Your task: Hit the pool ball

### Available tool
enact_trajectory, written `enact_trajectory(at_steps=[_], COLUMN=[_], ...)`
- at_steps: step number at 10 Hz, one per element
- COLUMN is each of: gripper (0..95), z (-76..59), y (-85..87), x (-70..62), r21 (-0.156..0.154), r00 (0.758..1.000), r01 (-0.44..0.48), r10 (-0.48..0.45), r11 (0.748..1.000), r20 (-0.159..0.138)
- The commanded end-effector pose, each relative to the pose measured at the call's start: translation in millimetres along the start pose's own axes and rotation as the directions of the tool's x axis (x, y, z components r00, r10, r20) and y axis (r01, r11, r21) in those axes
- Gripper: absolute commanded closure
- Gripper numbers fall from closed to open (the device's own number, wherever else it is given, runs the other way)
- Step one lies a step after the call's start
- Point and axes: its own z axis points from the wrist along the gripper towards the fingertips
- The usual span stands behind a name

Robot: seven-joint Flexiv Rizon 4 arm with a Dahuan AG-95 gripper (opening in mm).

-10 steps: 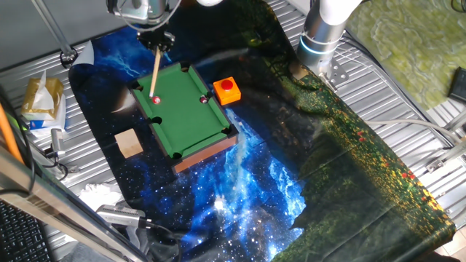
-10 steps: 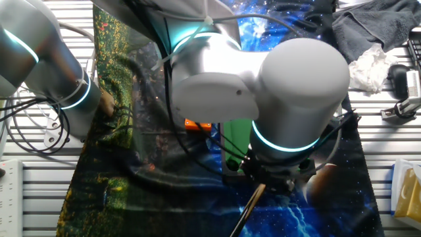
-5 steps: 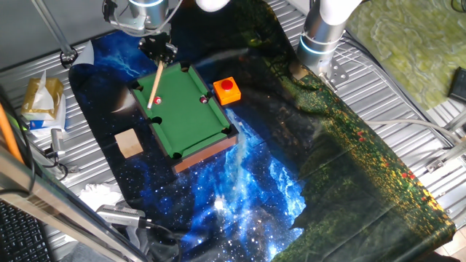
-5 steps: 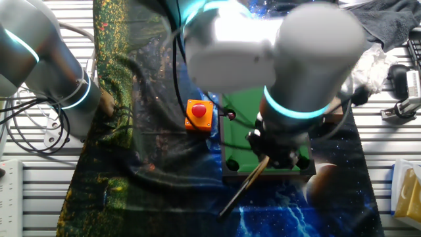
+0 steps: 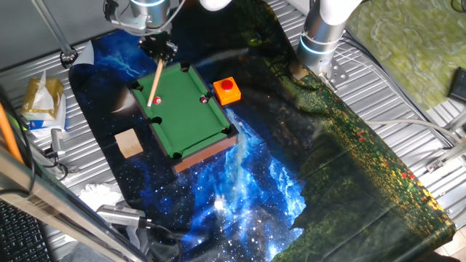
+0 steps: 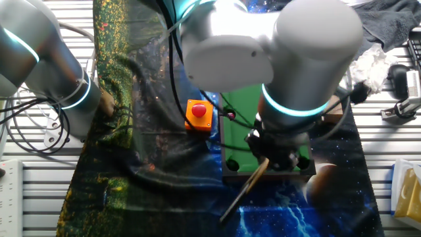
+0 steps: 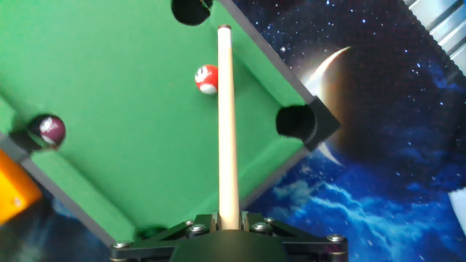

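Observation:
The pool ball (image 7: 207, 78), bright red with a white spot, lies on the green mini pool table (image 7: 124, 94) near a corner pocket. It also shows in one fixed view (image 5: 156, 99). My gripper (image 7: 228, 220) is shut on a wooden cue stick (image 7: 226, 124). The stick reaches out over the felt, and its tip lies past the ball, with the ball close against its left side. In one fixed view my gripper (image 5: 159, 49) hangs over the table's far end and the stick (image 5: 154, 84) slants down. In the other fixed view my gripper (image 6: 270, 155) holds the stick (image 6: 245, 193), and the ball is hidden.
A darker maroon ball (image 7: 49, 129) sits by a side pocket (image 5: 203, 98). A red button on an orange base (image 5: 227, 89) stands beside the pool table (image 5: 191, 116). A wooden block (image 5: 129, 142) lies on the cloth to its left. Bags and cables lie at the left edge.
Between a second ago and half a second ago my gripper moved sideways with the cue, and the tip slid past the ball's side. The ball has hardly shifted. Nothing has moved since.

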Motion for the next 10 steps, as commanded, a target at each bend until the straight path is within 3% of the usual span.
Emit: enact_trajectory(at_steps=[1, 3, 6, 10], gripper=[95.0, 95.0, 95.0, 95.0], z=[-0.2, 2.2, 11.8, 14.2], y=[-7.0, -2.0, 11.5, 11.3], x=[15.2, 28.5, 34.8, 38.6], r21=[0.002, 0.013, 0.032, 0.040], r00=[0.999, 0.998, 0.998, 0.998], r01=[0.038, 0.067, 0.064, 0.058], r10=[-0.038, -0.067, -0.063, -0.057], r11=[0.999, 0.998, 0.997, 0.998], r20=[-0.003, -0.011, -0.021, -0.024])
